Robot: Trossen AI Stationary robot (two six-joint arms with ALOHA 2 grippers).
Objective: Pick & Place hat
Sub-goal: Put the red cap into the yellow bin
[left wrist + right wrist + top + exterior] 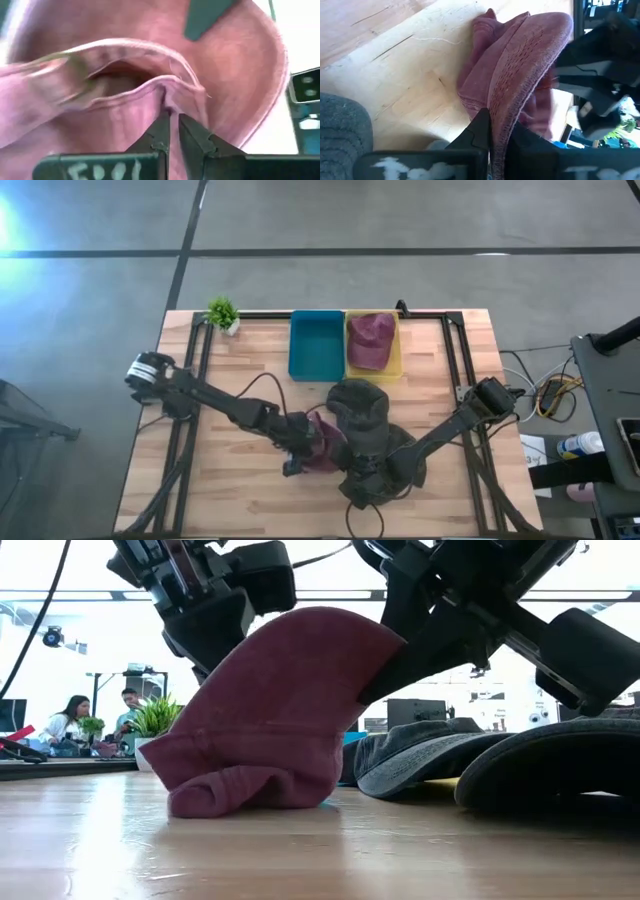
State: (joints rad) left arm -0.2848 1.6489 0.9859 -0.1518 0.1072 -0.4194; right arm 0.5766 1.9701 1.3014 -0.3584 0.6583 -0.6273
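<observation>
The maroon cloth hat [270, 710] sits near the middle of the wooden table [230, 480], toward its front half, pulled up into a peak with its folded crown still resting on the wood. Both arms have hold of it. The left gripper [171, 117] pinches the hat's back edge, its fingers drawn in narrow on a fold of the fabric, and the hat's opening gapes just past them. The right gripper [492, 131] has its fingers clamped tight on the ribbed edge of the same hat from the other side, so the cloth stretches up between the two. Just beside the hat, on the right arm's side, lies a pile of dark grey hats [362, 415], partly under that arm. Farther back stand two bins side by side: a blue bin [316, 346], and a yellow bin [397, 365] holding another maroon hat [368, 340]. A small potted plant [223, 313] stands at the back left corner.
</observation>
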